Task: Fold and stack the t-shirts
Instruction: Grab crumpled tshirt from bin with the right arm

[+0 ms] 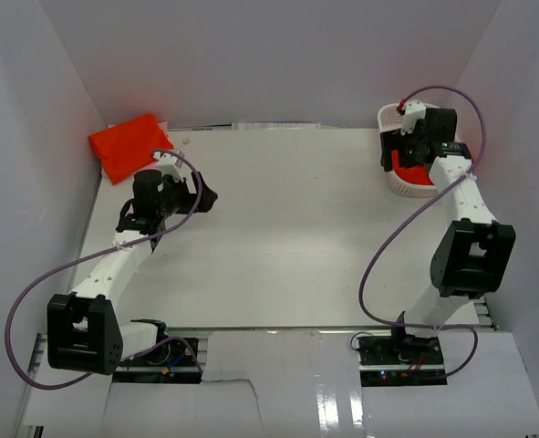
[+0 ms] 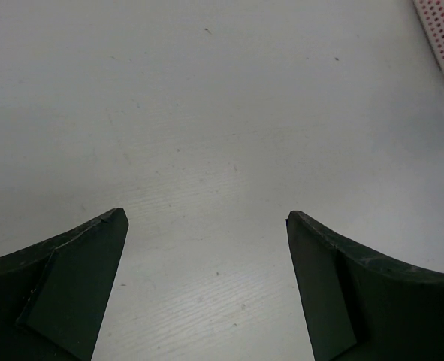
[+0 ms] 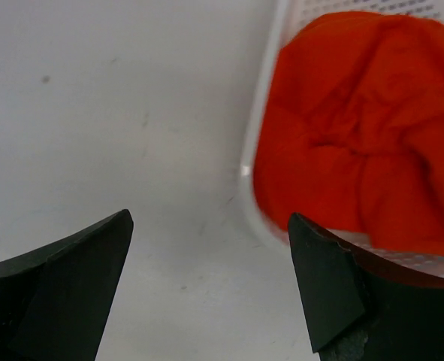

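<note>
A folded red t-shirt (image 1: 129,144) lies at the table's far left corner. A crumpled red t-shirt (image 3: 372,128) sits in the white perforated basket (image 1: 409,187) at the far right; a little of it shows in the top view (image 1: 408,174). My left gripper (image 1: 205,198) is open and empty over bare table, right of the folded shirt. In its wrist view (image 2: 206,218) only white table lies between the fingers. My right gripper (image 1: 393,155) is open and empty, hovering at the basket's near-left rim (image 3: 261,150), with the shirt just beyond its right finger (image 3: 334,286).
White walls enclose the table on the left, back and right. The basket's corner (image 2: 441,37) shows at the top right of the left wrist view. Purple cables loop from both arms. The table's near edge has torn white covering.
</note>
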`<state>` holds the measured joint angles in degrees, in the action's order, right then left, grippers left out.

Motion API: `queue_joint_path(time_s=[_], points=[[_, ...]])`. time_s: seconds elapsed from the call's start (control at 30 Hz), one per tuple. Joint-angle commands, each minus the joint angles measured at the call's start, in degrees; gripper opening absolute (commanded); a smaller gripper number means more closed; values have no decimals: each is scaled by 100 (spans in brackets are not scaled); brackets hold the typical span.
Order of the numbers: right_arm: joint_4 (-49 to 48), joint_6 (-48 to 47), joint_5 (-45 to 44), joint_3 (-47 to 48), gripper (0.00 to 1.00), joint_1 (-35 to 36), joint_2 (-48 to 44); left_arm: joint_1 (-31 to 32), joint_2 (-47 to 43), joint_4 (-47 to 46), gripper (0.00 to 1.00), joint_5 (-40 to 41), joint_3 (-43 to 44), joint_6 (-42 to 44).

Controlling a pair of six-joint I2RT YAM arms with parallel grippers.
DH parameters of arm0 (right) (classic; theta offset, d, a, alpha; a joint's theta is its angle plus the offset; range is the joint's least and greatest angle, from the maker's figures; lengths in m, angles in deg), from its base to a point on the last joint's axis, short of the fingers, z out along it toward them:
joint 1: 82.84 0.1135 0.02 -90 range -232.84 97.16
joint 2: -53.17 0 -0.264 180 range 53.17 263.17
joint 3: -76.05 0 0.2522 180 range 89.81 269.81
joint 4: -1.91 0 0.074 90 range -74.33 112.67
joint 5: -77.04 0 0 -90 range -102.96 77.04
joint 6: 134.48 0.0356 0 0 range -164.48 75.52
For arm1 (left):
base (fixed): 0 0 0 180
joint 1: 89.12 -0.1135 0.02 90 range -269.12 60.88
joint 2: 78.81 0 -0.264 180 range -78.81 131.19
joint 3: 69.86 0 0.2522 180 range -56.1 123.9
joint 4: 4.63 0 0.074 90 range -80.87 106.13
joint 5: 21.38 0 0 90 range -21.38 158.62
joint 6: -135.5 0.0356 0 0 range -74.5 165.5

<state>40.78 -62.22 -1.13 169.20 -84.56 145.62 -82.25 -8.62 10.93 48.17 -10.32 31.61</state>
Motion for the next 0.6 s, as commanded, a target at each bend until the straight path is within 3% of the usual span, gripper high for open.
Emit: queue_joint_path(time_s=[0.0, 0.1, 0.27, 0.4, 0.57], points=[[389, 200, -995, 1259, 90, -338, 781, 242, -146, 311, 98, 961, 133, 149], [829, 244, -1587, 2587, 90, -505, 1722, 551, -76, 601, 98, 2218, 273, 360], [1312, 394, -1991, 4282, 90, -742, 3032, 596, -137, 637, 98, 2326, 291, 369], [1304, 376, -2081, 4734, 91, -865, 3596, 648, -190, 646, 98, 2300, 282, 396], [1120, 482, -1791, 4612, 91, -1024, 3930, 675, -190, 681, 98, 2203, 326, 396]])
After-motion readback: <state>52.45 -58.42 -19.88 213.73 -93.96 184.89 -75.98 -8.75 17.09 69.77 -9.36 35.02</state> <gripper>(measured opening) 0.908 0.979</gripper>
